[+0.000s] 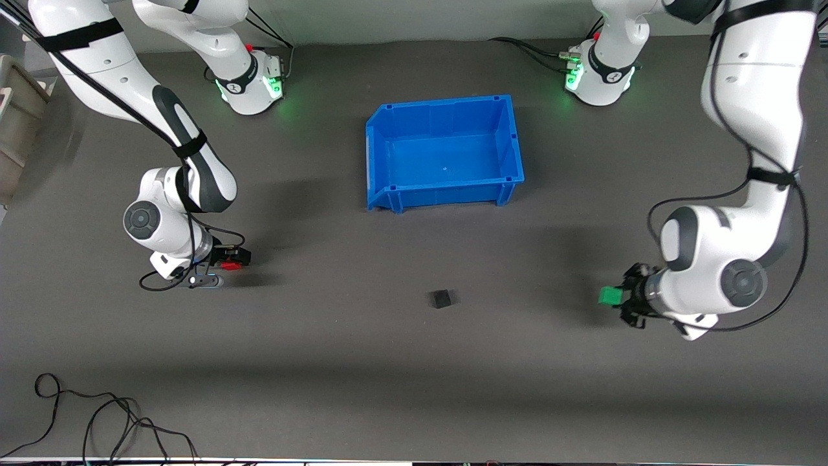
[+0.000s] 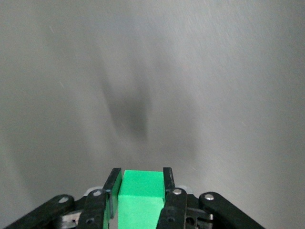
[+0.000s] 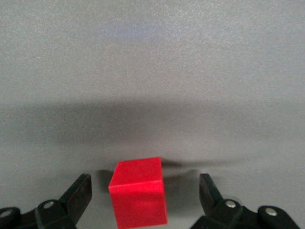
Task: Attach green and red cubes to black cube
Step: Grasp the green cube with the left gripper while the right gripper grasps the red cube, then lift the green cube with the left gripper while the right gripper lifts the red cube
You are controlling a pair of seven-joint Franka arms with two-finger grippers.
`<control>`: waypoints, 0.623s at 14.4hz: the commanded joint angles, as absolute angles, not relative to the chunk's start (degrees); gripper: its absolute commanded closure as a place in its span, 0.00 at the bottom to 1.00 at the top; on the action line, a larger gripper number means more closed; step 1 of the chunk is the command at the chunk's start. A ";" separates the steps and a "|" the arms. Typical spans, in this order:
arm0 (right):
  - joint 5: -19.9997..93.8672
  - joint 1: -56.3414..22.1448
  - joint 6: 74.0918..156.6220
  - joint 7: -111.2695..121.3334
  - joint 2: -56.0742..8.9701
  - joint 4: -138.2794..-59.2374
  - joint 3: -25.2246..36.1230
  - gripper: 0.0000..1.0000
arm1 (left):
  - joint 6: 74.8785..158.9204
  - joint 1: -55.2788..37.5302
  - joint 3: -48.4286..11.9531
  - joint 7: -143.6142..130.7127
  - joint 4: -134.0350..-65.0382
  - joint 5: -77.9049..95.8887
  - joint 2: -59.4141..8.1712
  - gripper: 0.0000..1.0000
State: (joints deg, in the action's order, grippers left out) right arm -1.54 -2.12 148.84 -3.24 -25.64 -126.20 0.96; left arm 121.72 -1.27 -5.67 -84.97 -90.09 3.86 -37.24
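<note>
The black cube (image 1: 442, 298) lies alone on the dark table, about midway between the two grippers. My left gripper (image 1: 620, 298) (image 2: 140, 179) hangs over the table toward the left arm's end, shut on the green cube (image 1: 607, 296) (image 2: 141, 191), which fills the space between its fingers (image 2: 113, 183). Toward the right arm's end the red cube (image 1: 228, 265) (image 3: 139, 198) rests on the table. My right gripper (image 1: 228, 259) (image 3: 144, 186) is low around it and open, with a gap between the cube and each of the fingers (image 3: 82, 187).
An empty blue bin (image 1: 511, 145) stands farther from the front camera than the black cube, between the two arm bases. Loose black cables (image 1: 103, 414) lie near the table's front edge at the right arm's end. A beige object (image 1: 16, 123) sits at that end's table edge.
</note>
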 commanded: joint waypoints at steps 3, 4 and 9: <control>-0.88 -2.11 149.77 -1.67 -27.33 -124.63 0.70 0.06 | 122.77 -5.44 -5.71 -93.67 -86.75 9.48 -38.58 1.00; -0.88 -2.11 149.77 -1.67 -27.33 -124.54 0.70 0.06 | 124.87 -6.49 -5.71 -96.13 -87.27 10.54 -38.67 1.00; -0.79 -2.11 149.77 -1.76 -27.42 -124.02 0.70 0.13 | 126.21 -7.38 -5.71 -105.72 -89.81 10.11 -38.41 1.00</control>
State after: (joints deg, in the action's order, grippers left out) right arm -1.54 -2.18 149.47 -3.19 -26.59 -125.18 0.91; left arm 125.92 -6.53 -6.35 -102.48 -88.17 9.93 -38.58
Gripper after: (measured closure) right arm 0.123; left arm 0.604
